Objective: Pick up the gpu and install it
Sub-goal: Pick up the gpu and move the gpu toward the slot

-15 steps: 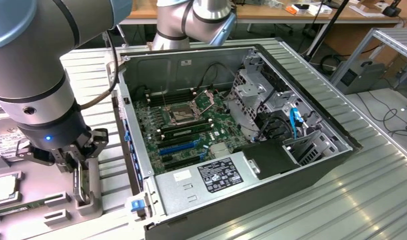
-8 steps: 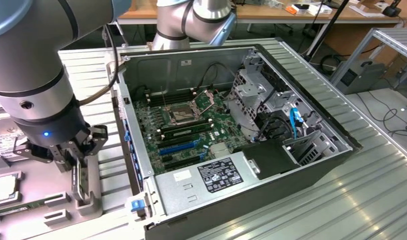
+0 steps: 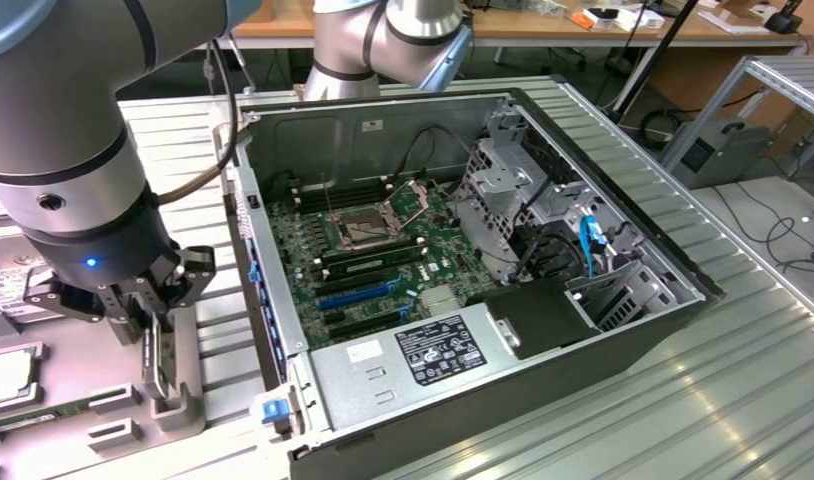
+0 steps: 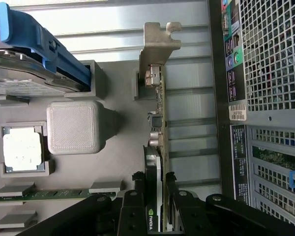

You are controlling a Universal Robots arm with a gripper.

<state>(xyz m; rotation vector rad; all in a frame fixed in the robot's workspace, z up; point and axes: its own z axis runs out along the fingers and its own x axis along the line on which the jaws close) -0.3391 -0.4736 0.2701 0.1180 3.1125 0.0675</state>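
Jaws are pinching the gpu (image 4: 153, 157) across its two flat faces, the fingers (image 4: 132, 201) pressing one on the fan side and one on the board side, so the thin card is being gripped by its flats rather than its edges. The gpu is standing on edge in a slot of the grey tray (image 4: 113, 162), directly between the jaws, with its silver bracket (image 4: 157, 42) pointing away from them. The slot is propping it upright, I judge, to leave both faces free for a grip from above. An NVIDIA logo is showing on the card's edge right at the jaws. Beside the jaws, on the side away from the case (image 4: 270, 59), a drive (image 4: 19, 78) in a blue rail, a cpu (image 4: 22, 150) and a memory stick (image 4: 54, 194) are sitting in their own tray pockets. Stickers on the case wall near the jaws are carrying print too small to read. The case is lying open on the bench (image 3: 727, 400), its board facing up to receive parts.
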